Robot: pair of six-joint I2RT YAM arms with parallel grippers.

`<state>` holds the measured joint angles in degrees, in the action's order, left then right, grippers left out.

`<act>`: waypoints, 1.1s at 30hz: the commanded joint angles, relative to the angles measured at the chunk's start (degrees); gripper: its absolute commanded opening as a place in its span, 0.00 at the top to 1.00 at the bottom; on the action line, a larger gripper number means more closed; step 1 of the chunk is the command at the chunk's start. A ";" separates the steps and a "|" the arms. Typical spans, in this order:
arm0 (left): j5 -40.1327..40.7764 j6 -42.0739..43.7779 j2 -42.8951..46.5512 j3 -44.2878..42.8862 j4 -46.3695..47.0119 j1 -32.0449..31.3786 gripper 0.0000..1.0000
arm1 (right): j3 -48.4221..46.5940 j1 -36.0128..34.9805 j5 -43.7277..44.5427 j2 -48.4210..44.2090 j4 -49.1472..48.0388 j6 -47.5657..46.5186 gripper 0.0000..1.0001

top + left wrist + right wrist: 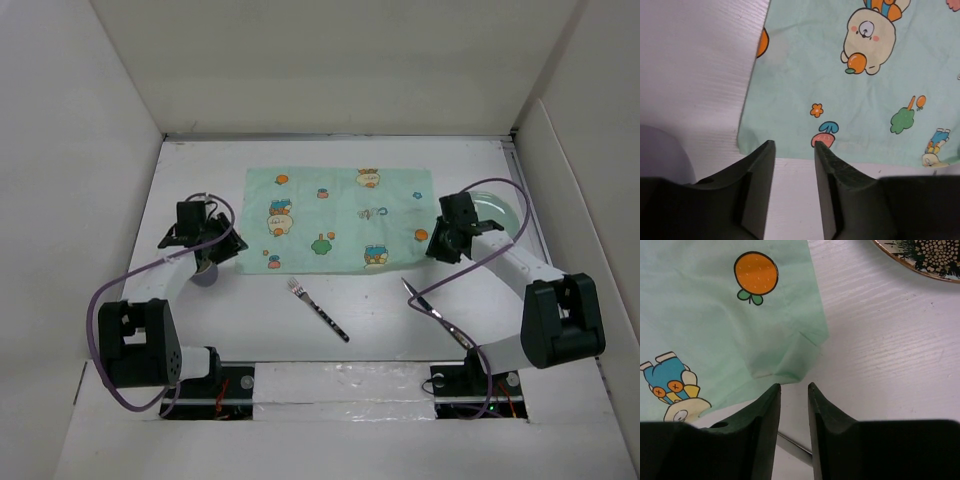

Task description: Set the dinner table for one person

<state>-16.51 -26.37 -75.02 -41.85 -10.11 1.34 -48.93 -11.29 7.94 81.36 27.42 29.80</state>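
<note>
Left gripper apart over placemat edge, right gripper apart by folded corner, fork only from above

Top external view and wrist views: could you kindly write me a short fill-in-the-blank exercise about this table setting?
1. The utensil on the dinner table with its tines toward the placemat is a ____.
2. The plate sits to the placemat's ____.
3. By the right gripper, the placemat's corner is ____ over.
4. The left gripper has its jaws ____.
Missing words: fork; right; folded; open.
</note>
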 commanded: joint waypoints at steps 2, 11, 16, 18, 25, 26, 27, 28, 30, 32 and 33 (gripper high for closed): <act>-3.78 0.80 1.99 -5.34 -1.40 0.33 0.64 | -4.94 -0.22 2.16 -2.87 2.55 -0.36 0.61; -8.36 -0.44 0.15 -13.16 -0.53 -2.12 0.83 | -8.73 10.31 2.51 -7.09 2.56 2.18 0.47; -3.98 0.18 -4.68 -22.21 0.27 -11.43 0.92 | -2.58 26.38 -3.01 -8.77 -5.61 11.84 0.43; -2.48 0.97 -6.09 -27.31 0.35 -17.04 0.92 | -1.96 30.69 -7.21 -7.19 -7.37 14.93 0.42; -0.62 3.78 -6.99 -29.53 3.51 -28.66 0.69 | -3.46 39.85 -14.18 3.88 -9.49 18.27 0.42; -0.71 3.78 -6.46 -27.78 4.21 -29.29 0.65 | -3.20 40.55 -14.62 5.37 -10.10 19.23 0.42; -1.15 3.70 -6.10 -26.72 5.87 -29.29 0.63 | -3.19 40.56 -14.71 6.08 -10.63 19.76 0.42; -3.15 3.00 -5.14 -25.58 6.85 -29.29 0.62 | -3.28 40.56 -15.06 6.78 -11.24 20.12 0.43; -4.05 2.29 -3.65 -22.59 9.04 -29.29 0.62 | -3.37 40.56 -16.29 9.33 -12.12 21.87 0.43; -4.58 2.11 -3.03 -20.83 9.67 -29.29 0.62 | -3.72 40.56 -16.82 11.18 -12.65 23.54 0.43; -4.58 2.20 -2.59 -20.39 9.67 -29.29 0.62 | -4.07 40.56 -17.43 12.84 -12.91 24.24 0.44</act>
<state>-19.57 -24.23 -81.32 -63.66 -4.78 -28.36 -51.59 28.91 -6.76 92.14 18.00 50.43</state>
